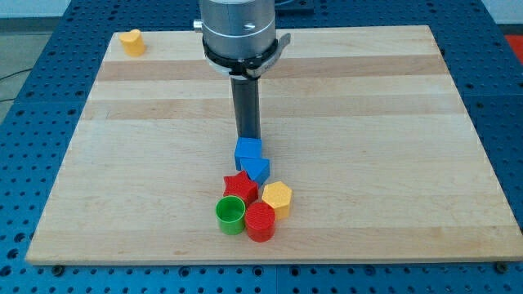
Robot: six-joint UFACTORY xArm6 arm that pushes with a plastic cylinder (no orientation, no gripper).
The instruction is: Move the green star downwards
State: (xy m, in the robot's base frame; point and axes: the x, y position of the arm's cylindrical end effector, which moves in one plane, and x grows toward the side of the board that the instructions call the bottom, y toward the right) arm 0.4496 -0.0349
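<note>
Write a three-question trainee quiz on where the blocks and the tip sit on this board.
1. True or false: my tip touches the green round block.
2. Which block sits alone near the view's top left? A) the green round block B) the yellow block C) the upper blue block
3. Fill in: the block right below my tip in the view is ____.

Key:
1. False; my tip stands at the upper blue block, apart from the green round block.
2. B.
3. Blue.
</note>
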